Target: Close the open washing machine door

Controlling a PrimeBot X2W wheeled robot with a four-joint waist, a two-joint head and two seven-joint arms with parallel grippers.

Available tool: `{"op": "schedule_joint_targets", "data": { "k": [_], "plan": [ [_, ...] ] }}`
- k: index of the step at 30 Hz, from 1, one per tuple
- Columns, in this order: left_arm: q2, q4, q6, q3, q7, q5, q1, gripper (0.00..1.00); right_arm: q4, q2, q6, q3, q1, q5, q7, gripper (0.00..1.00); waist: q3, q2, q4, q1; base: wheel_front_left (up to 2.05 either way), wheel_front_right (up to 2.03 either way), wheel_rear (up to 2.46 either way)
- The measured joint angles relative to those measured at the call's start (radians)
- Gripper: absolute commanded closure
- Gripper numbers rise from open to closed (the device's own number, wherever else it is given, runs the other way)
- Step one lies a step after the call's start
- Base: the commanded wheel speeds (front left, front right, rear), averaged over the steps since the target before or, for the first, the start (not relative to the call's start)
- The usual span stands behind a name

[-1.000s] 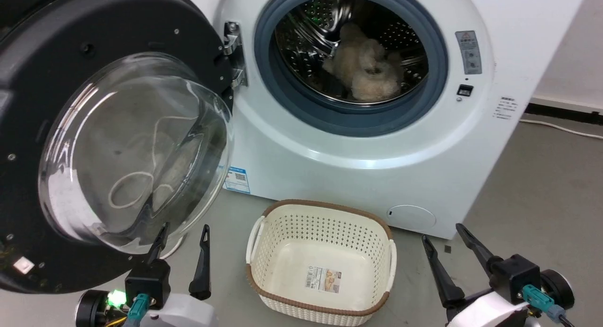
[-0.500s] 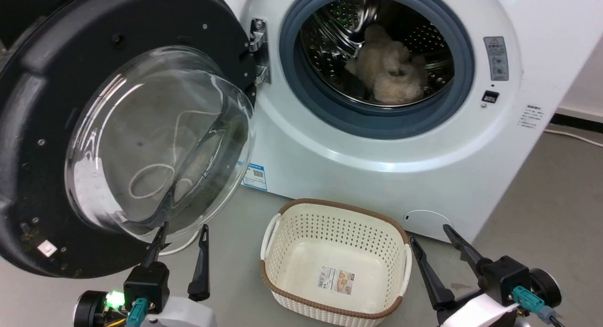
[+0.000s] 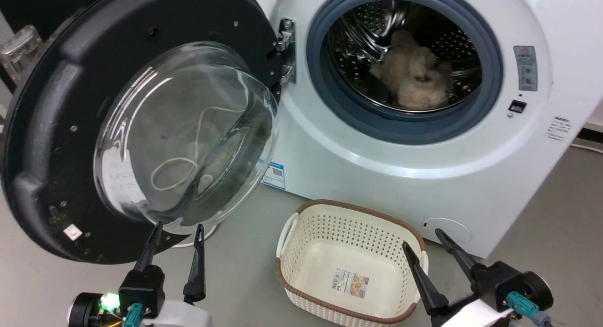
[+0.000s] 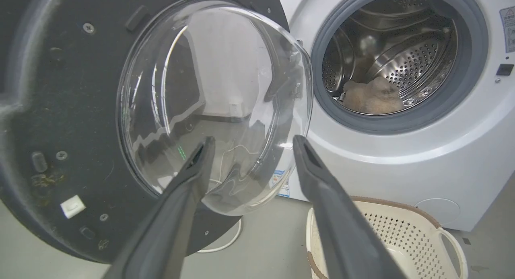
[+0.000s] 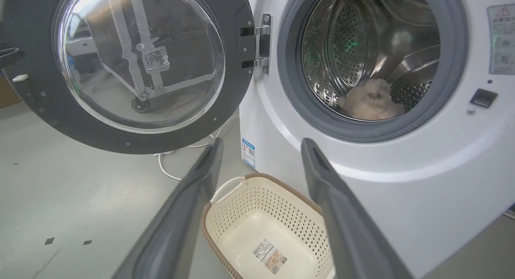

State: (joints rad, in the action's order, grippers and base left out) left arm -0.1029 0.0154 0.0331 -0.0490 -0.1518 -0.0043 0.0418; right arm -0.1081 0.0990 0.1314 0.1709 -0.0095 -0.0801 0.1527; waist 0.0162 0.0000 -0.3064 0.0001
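The washing machine door (image 3: 56, 143) stands swung wide open to the left, its black rim facing me and its clear glass bowl (image 3: 188, 134) bulging out. A metal hinge (image 3: 286, 49) joins it to the white washing machine (image 3: 377, 176), whose steel drum (image 3: 372, 30) holds a beige fluffy item (image 3: 414, 82). My left gripper (image 3: 178, 229) is open just below the glass bowl, apart from it. My right gripper (image 3: 424, 237) is open over the basket's right rim. The door (image 4: 60, 90) and my open left gripper (image 4: 251, 140) appear in the left wrist view, the door (image 5: 237, 90) and open right gripper (image 5: 261, 142) in the right wrist view.
A cream perforated basket (image 3: 301, 232) with a brown rim sits empty on the grey floor before the machine. A white cable (image 5: 165, 170) loops on the floor under the door. A blue sticker (image 3: 274, 175) marks the machine's lower left front.
The whole head picture has shifted right and tilted slightly clockwise, so the camera has turned left. Both grippers keep their open stance low in the view.
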Motion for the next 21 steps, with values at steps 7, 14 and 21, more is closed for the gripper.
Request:
{"op": "schedule_joint_targets", "data": {
  "k": [7,14,21],
  "plan": [
    [-0.003,0.006,0.008,-0.002,-0.014,-0.006,0.001,0.00,-0.012,0.009,0.000,0.017,0.000,-0.010,0.014,0.00,-0.002,0.0000,-0.030,0.0000,0.00,0.00,0.00],
    [-0.005,0.006,0.009,-0.005,-0.028,-0.006,0.005,0.00,-0.024,0.013,0.000,0.033,0.000,-0.020,0.027,0.00,-0.002,0.0000,-0.060,-0.0001,0.00,0.00,0.00],
    [-0.009,0.009,0.017,-0.009,-0.043,-0.006,0.005,0.00,-0.036,0.015,0.000,0.047,0.000,-0.029,0.043,0.00,-0.001,0.0000,-0.088,0.0000,0.00,0.00,0.00]
  ]
}}
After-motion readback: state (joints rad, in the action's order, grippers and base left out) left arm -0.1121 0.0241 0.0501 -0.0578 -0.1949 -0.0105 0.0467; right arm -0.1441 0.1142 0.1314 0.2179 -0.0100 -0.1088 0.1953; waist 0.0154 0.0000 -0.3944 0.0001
